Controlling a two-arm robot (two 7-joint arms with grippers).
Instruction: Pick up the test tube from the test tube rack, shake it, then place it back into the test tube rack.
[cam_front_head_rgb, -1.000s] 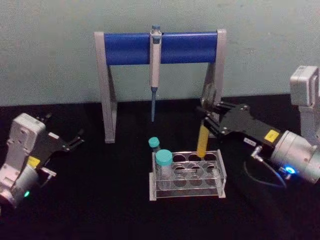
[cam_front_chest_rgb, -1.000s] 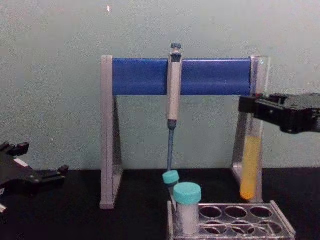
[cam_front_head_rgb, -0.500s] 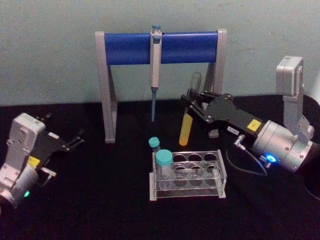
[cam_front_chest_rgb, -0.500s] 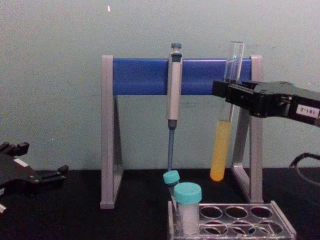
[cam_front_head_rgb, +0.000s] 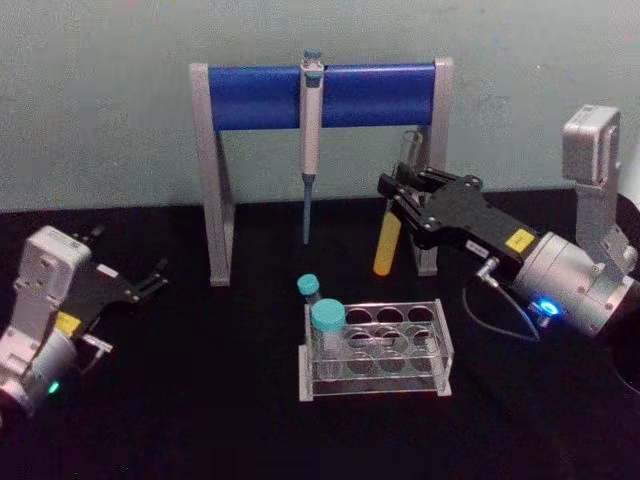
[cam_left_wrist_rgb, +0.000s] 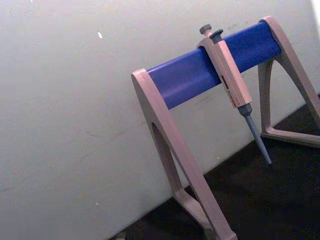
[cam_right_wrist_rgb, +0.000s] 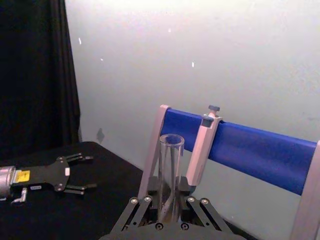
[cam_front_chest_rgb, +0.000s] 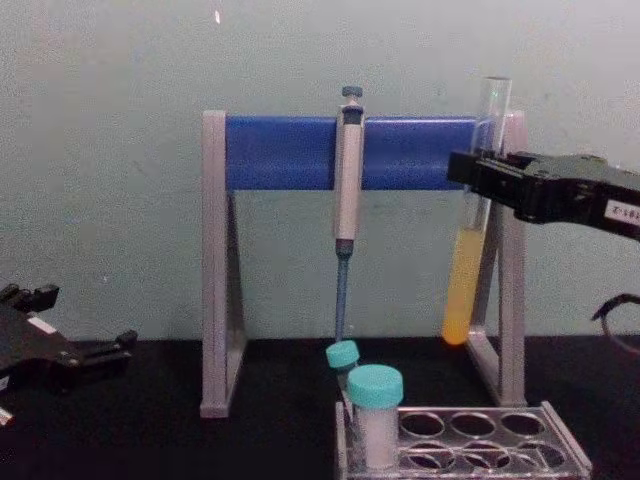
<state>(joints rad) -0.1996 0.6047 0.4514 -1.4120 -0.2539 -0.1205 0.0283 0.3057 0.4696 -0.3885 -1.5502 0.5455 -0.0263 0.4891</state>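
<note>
Gripping the test tube (cam_front_head_rgb: 387, 245) by its upper part, right gripper (cam_front_head_rgb: 398, 193) clenched; tube slightly tilted, held in the air above and behind the test tube rack (cam_front_head_rgb: 443, 345), near the pipette stand (cam_front_head_rgb: 260, 97). Left gripper (cam_front_head_rgb: 150, 280) parked at left, fingers spread, empty.

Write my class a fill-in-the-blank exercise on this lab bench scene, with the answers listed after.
The right gripper holds the ____ in the air, out of the test tube rack.
The pipette hangs on the ____ bar of the pipette stand.
____ teal-capped vials stand at the rack's left end.
The left gripper, parked at the left, has its fingers ____.
Answers: test tube; blue; two; open.
</note>
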